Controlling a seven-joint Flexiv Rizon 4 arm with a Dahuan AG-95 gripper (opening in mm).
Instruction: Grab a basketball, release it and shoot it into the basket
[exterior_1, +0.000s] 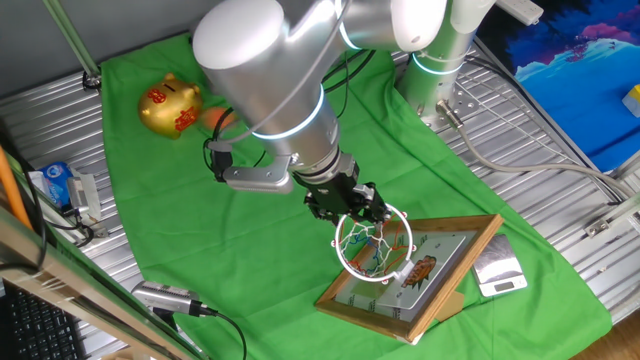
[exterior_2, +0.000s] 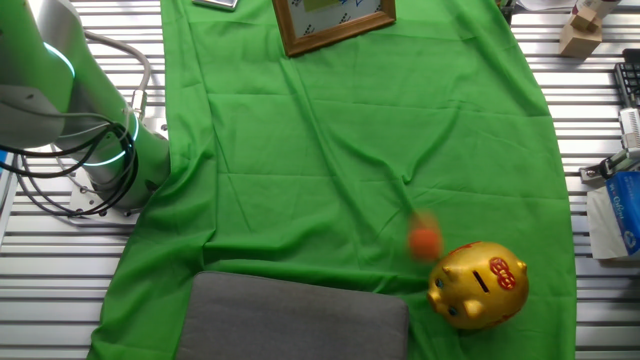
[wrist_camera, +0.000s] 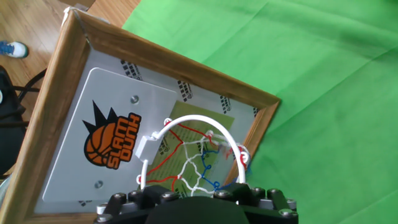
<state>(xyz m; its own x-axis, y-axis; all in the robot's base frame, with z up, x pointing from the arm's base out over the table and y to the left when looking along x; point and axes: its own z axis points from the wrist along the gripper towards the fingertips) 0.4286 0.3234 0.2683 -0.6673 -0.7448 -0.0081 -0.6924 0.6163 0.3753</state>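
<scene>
One basketball (exterior_2: 425, 240) only, blurred orange, on the green cloth (exterior_2: 330, 150) just beside one gold piggy bank (exterior_2: 478, 284); partly hidden behind the arm in one fixed view. One basket (exterior_1: 372, 243), ring and net on a wood-framed backboard (wrist_camera: 112, 134). One gripper (exterior_1: 345, 203) poised over the ring, well apart from the ball. It is spread, not clenched.
</scene>
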